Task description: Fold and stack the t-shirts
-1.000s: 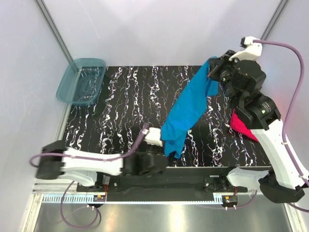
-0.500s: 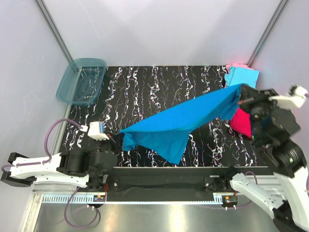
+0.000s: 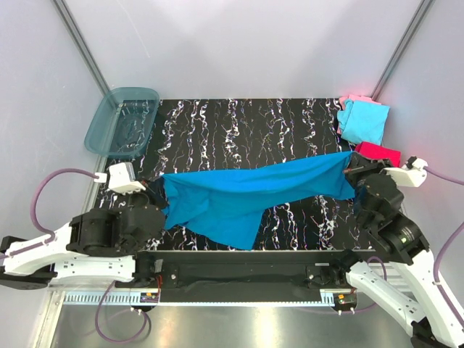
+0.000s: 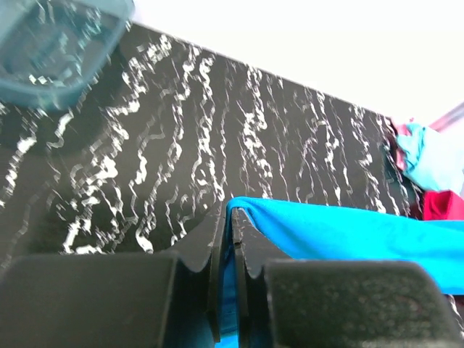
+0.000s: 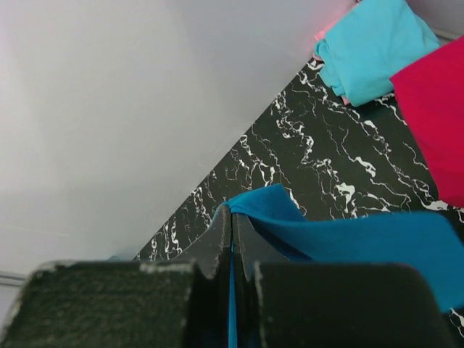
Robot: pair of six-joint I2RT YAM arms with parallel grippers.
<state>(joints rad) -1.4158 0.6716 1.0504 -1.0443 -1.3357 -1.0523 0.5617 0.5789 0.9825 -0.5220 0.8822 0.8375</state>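
Observation:
The large teal-blue t-shirt [image 3: 254,192] is stretched sideways across the front half of the table, its lower edge sagging to a point near the front. My left gripper [image 3: 156,194] pinches its left end; in the left wrist view the cloth [image 4: 348,232] runs between the nearly closed fingers of that gripper [image 4: 233,214]. My right gripper [image 3: 353,169] is shut on the right end, and the right wrist view shows cloth [image 5: 362,246] clamped in the gripper [image 5: 232,214]. A light cyan t-shirt [image 3: 365,119] lies on a pale pink one [image 3: 353,98] at the back right, with a magenta-red t-shirt [image 3: 378,152] just in front.
A translucent teal plastic tub [image 3: 122,122] sits at the table's back left corner. White walls close in behind and on both sides. The black marbled tabletop [image 3: 239,130] shows behind the stretched shirt.
The left gripper has pulled its end of the shirt from the front centre out to the left. The right gripper came down from the back right, so the shirt went from hanging to stretched flat.

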